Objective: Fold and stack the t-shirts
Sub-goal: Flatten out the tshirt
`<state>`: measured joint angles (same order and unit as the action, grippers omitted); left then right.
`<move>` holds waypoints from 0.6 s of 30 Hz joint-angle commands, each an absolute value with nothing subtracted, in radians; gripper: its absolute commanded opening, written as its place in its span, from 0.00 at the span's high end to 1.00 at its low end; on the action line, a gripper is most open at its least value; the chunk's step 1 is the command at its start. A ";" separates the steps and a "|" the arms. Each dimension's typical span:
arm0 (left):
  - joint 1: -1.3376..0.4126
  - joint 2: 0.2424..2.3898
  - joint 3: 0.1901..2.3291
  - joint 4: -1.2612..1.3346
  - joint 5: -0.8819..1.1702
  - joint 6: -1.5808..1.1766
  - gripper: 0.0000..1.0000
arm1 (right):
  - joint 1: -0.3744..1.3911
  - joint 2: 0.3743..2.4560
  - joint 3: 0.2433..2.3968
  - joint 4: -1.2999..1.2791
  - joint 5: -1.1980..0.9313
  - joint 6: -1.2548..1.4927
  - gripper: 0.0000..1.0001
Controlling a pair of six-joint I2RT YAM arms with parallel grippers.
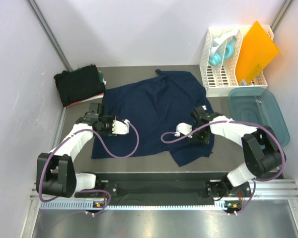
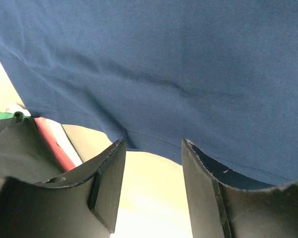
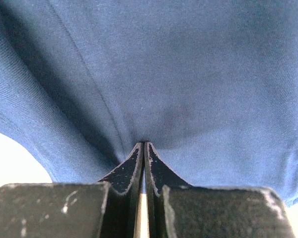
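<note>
Tabletop [image 1: 124,74]: navy t-shirt [image 1: 154,104] between right jaws, hem beyond left jaws.

Likely a lab test cell, plain white panel walls [image 1: 139,29], aluminium rail [image 1: 283,191]

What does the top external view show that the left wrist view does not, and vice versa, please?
Only the top view: the right gripper on the navy t-shirt, the white rack, the teal tub and the orange sheet. Only the left wrist view: the left gripper standing open at the shirt's hem. Both: the navy t-shirt and the folded black stack beside it.
</note>
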<state>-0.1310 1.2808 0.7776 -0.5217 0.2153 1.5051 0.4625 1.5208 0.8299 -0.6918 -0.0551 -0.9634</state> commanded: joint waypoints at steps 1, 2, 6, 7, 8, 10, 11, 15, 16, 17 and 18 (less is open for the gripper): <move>-0.132 1.282 0.811 -0.468 0.219 1.485 0.46 | 0.437 1.531 0.779 -0.698 -0.071 -0.920 1.00; -0.133 1.282 0.811 -0.462 0.219 1.483 0.46 | 0.434 1.531 0.764 -0.690 -0.071 -0.917 1.00; -0.132 1.287 0.830 -0.462 0.219 1.479 0.47 | 0.407 1.514 0.727 -0.702 -0.066 -0.919 1.00; -0.132 1.289 0.833 -0.463 0.218 1.480 0.47 | 0.402 1.499 0.720 -0.712 -0.067 -0.922 1.00; -0.132 1.289 0.836 -0.463 0.218 1.479 0.47 | 0.400 1.493 0.703 -0.727 -0.067 -0.923 1.00; -0.132 1.292 0.844 -0.471 0.215 1.485 0.47 | 0.399 1.465 0.684 -0.739 -0.066 -0.925 1.00; -0.132 1.293 0.847 -0.474 0.215 1.489 0.47 | 0.399 1.456 0.663 -0.752 -0.063 -0.925 1.00; -0.132 1.298 0.859 -0.491 0.218 1.502 0.47 | 0.396 1.422 0.612 -0.767 -0.046 -0.933 1.00; -0.132 1.301 0.861 -0.497 0.219 1.509 0.47 | 0.390 1.402 0.609 -0.769 -0.046 -0.927 1.00; -0.132 1.302 0.861 -0.495 0.221 1.512 0.47 | 0.387 1.396 0.606 -0.782 -0.048 -0.934 1.00; -0.132 1.302 0.862 -0.495 0.222 1.514 0.47 | 0.385 1.394 0.604 -0.790 -0.041 -0.942 1.00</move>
<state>-0.1310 1.2881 0.8238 -0.4969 0.2111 1.4948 0.4137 1.3766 0.6865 -0.6003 -0.0734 -0.9421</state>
